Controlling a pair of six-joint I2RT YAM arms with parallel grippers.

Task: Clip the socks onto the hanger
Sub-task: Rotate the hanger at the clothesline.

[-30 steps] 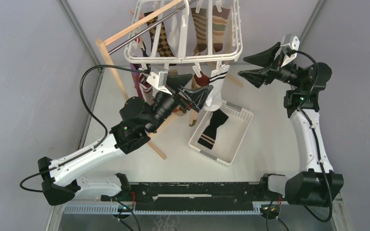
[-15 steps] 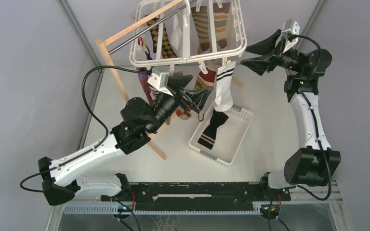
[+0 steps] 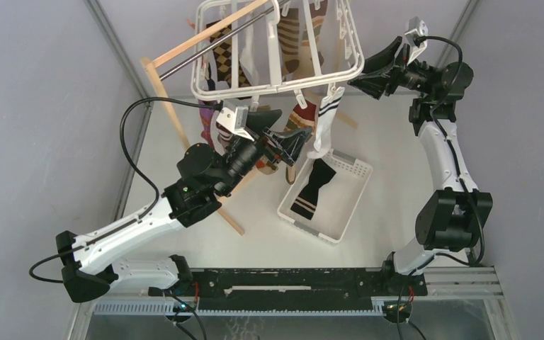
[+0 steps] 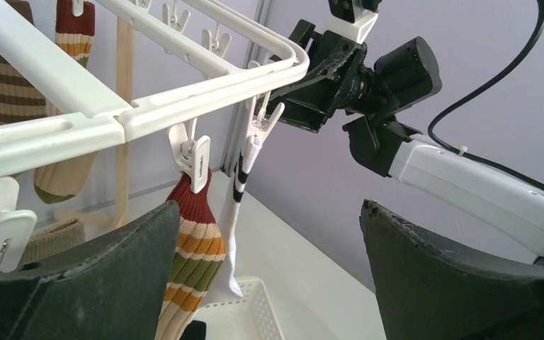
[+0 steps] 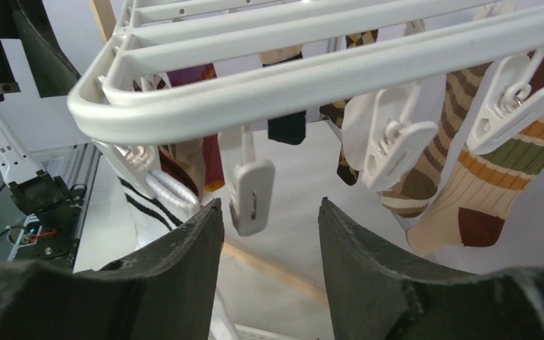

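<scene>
The white hanger [image 3: 276, 83] hangs at the top middle with several socks clipped under it. A white sock with black stripes [image 3: 324, 124] and a red, orange and olive striped sock [image 4: 188, 244] hang from its near bar. My left gripper [image 3: 294, 122] is open just below that bar, next to the striped sock, and holds nothing. My right gripper [image 5: 269, 205] is open at the hanger's right corner [image 5: 113, 99]. An empty white clip [image 5: 251, 195] dangles just above the gap between its fingertips. Another black and white sock [image 3: 312, 188] lies in the basket.
A white slotted basket [image 3: 347, 205] stands on the table below the hanger. The wooden stand [image 3: 159, 92] with its metal rod [image 3: 212, 49] carries the hanger at the back left. Grey walls close in on both sides.
My right gripper has moved toward the back, to the hanger's right corner, its jaws narrowing a little. The hanger has swung slightly. The left arm has hardly moved.
</scene>
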